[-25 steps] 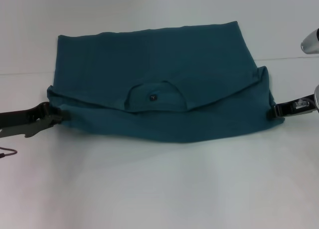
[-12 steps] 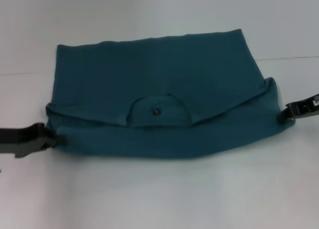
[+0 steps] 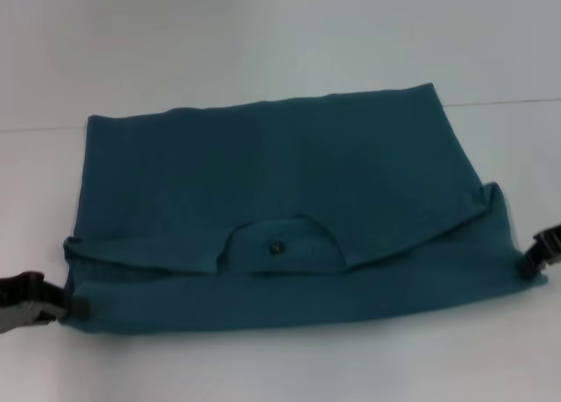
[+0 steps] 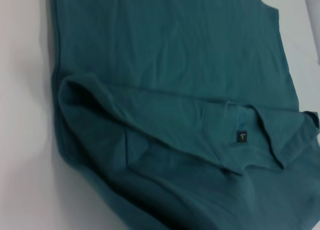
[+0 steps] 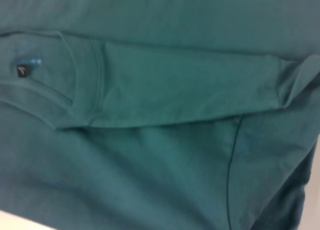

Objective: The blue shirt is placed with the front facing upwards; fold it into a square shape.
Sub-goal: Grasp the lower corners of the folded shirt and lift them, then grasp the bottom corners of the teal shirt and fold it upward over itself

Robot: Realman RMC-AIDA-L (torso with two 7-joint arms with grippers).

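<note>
Dark teal-blue cotton T-shirt (image 3: 272,218), partly folded, near edge held up off white tabletop (image 3: 263,43), far part lying on it, wider left-to-right than near-to-far; near band doubled over, with round ribbed collar (image 3: 280,244) opening on the near-centre fold. Left claw (image 3: 35,301) at near-left corner of the cloth, right claw (image 3: 542,249) at near-right corner, both touching the fabric edge; looks like each pinching a corner, but whether pressed together or spread cannot be told from the head view, and neither wrist view shows own fingers. Handling judgement: light, soft, limp knit; no stiffness, so drapes and sags between holds, creases readily, layers liable to slide over one another and spoil the edge alignment. Low slip against the tabletop likely, so dragging may bunch the lower layer. Not fragile. Best holds: doubled corners or folded edges at both ends of a fold line, taking all layers together; single-layer pinch risks peeling the fold apart. Writing: small dark tag (image 4: 241,136) inside collar, pale mark on it, unreadable; no chest lettering visible in present fold.
</note>
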